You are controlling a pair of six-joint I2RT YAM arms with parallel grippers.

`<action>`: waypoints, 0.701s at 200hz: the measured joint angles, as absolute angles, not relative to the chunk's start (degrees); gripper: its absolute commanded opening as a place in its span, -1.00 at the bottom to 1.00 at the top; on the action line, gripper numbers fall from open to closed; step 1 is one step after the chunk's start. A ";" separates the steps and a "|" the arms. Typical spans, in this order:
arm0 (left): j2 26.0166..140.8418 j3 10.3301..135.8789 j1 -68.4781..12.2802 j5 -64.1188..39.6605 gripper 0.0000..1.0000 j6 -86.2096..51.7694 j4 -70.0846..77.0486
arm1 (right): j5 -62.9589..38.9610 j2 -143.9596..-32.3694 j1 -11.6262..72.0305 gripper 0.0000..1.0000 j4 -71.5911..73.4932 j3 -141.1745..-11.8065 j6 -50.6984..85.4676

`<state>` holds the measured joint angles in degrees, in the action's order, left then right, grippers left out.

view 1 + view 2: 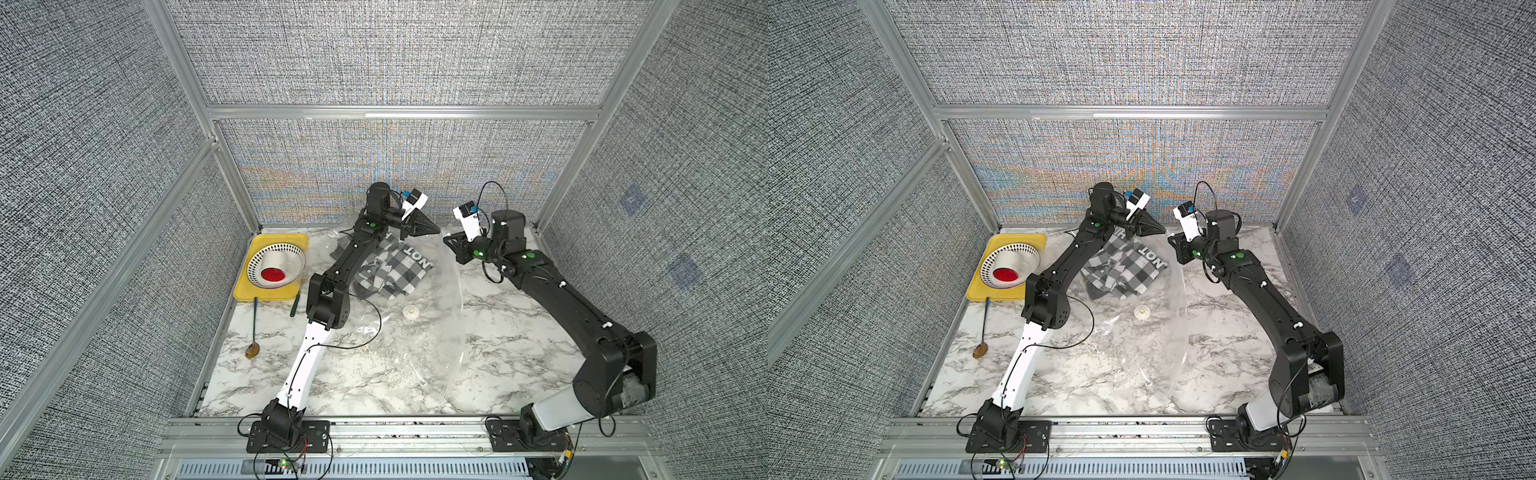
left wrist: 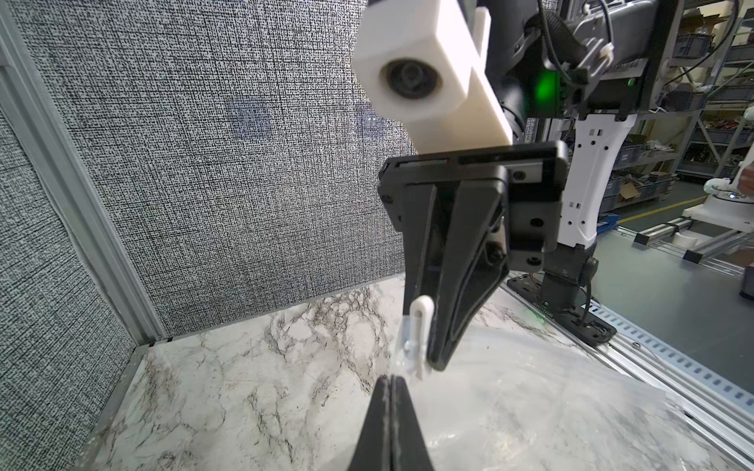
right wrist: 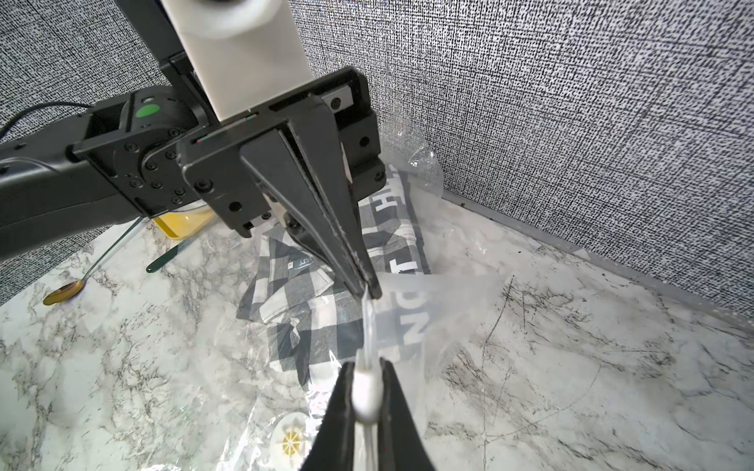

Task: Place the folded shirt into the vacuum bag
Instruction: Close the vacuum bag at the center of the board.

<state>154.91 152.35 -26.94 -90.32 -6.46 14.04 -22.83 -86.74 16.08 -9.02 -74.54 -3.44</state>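
**A:** Where is the vacuum bag [image 1: 415, 357]?

**B:** It lies on the marble worktop [image 1: 519, 332] and runs from near the front edge toward the far wall. Its round white valve [image 1: 410, 311] is about midway.

**A:** And the shirt?

**B:** The grey-and-white checked shirt [image 1: 399, 272] lies just past the valve, at the bag's far end. Clear film covers part of it, but I can't tell whether all of it is inside. A yellow tray [image 1: 249, 293] sits well to its left.

**A:** The grippers?

**B:** Both are farthest back, lifted off the worktop, with their tips close together. The left gripper [image 3: 369, 287] has its fingers pressed together on the bag's edge strip. The right gripper [image 3: 366, 369] is clamped on the white slider clip [image 3: 367, 391] on that same edge.
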 measured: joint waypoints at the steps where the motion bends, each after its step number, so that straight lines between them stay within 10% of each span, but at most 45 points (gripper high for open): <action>1: 154.91 152.35 -26.96 -90.32 -1.00 -6.46 14.04 | -22.81 -86.70 16.08 -1.00 -8.91 -74.46 -3.44; 140: 154.91 152.81 -26.85 -86.89 -1.00 -4.47 12.10 | -21.21 -82.30 17.89 -1.00 -0.34 -62.43 1.02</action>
